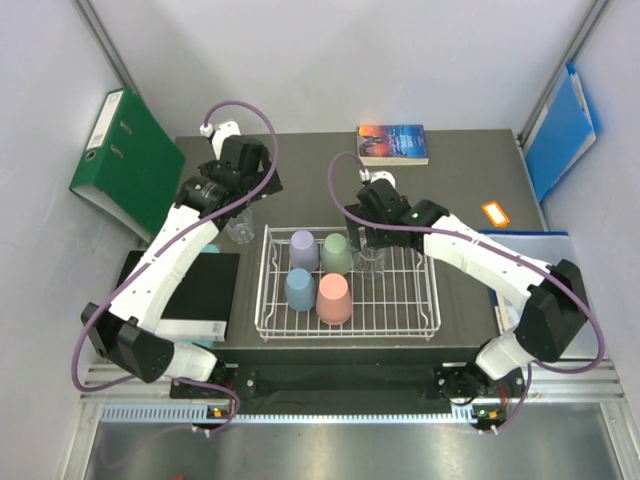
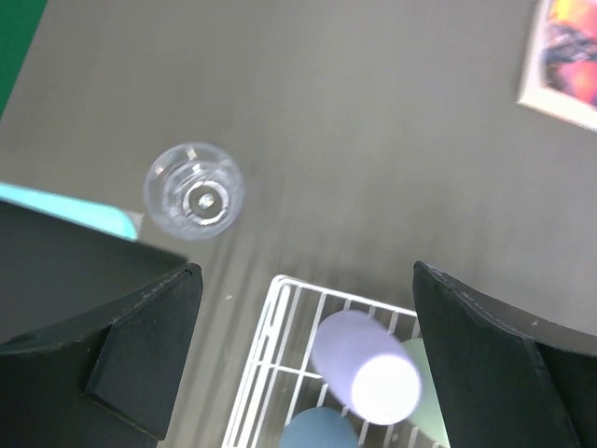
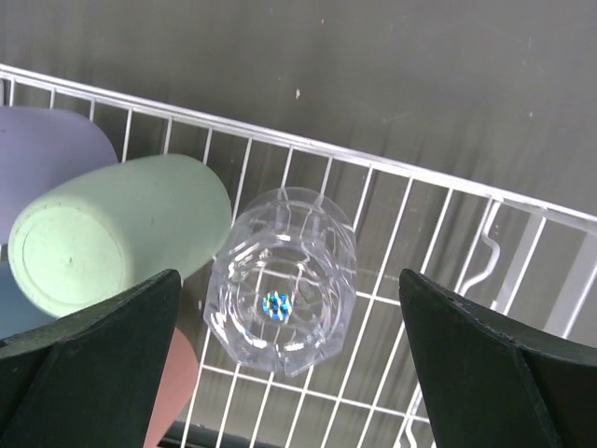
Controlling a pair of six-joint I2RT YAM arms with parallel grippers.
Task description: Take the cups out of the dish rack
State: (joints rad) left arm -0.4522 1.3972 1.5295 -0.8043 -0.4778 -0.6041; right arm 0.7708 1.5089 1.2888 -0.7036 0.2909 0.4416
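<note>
While both arms point(image 1: 165, 255) point(image 1: 480, 255) reach forward, left tool point(image 2: 303, 280) and right tool point(image 3: 289, 280) downturned, agape.

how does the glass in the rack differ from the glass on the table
The rack glass sits inside the rack; the table glass stands on the table, outside the rack's corner. The rack glass has a green cup close beside it; the table glass stands alone. Both are clear.
</note>
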